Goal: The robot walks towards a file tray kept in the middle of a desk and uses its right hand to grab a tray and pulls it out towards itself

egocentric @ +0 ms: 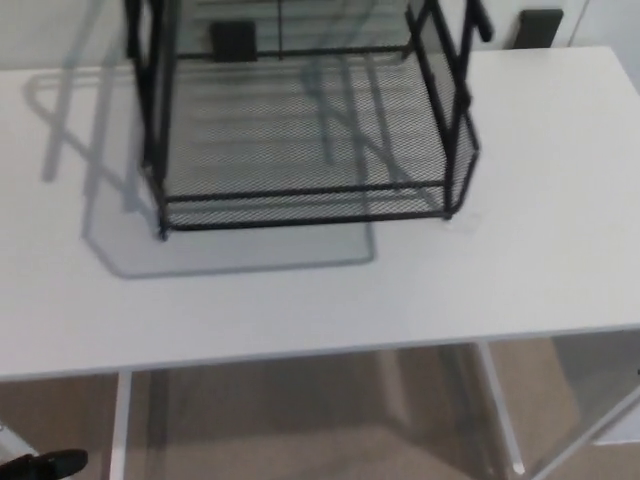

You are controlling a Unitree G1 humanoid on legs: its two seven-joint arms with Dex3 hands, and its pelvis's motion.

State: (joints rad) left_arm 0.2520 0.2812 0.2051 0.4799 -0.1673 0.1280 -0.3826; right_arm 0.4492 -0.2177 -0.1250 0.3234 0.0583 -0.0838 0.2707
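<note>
A black wire-mesh file tray rack [300, 130] stands on the white desk [520, 230], in the upper middle of the head view. Its lowest mesh tray [300, 205] faces me with its front rail near the desk's middle. The upper tiers run out of the picture's top. Only part of my left hand shows in this view.
The desk's front edge [300, 355] crosses the lower part of the picture, with white desk legs [500, 415] and beige floor beneath. Two dark objects [233, 38] stand behind the desk at the top. A black finger of my left hand shows at the bottom left corner.
</note>
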